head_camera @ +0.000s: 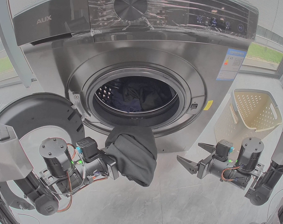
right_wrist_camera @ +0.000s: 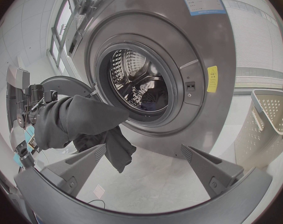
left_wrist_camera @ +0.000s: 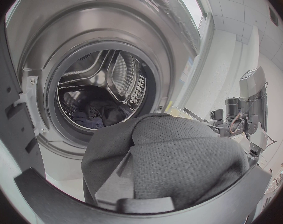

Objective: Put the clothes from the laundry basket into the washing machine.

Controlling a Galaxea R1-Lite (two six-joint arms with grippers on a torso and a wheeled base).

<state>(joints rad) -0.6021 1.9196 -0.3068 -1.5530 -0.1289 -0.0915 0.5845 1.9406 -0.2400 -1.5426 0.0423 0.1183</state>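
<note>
Grey knitted garment [head_camera: 133,156] clamped in your left claw [head_camera: 118,164] (right claw [head_camera: 190,152] wide, empty); loading step: next lift it into the steel drum [head_camera: 104,94].

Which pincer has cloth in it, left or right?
The left pincer: it is shut on the dark grey knit garment, held in front of the open drum of the grey washing machine. The right pincer stands open and empty.

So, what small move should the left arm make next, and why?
Probably raise the dark garment and push it forward into the drum: it hangs from the left gripper just below the open washer mouth, not yet inside.
</note>
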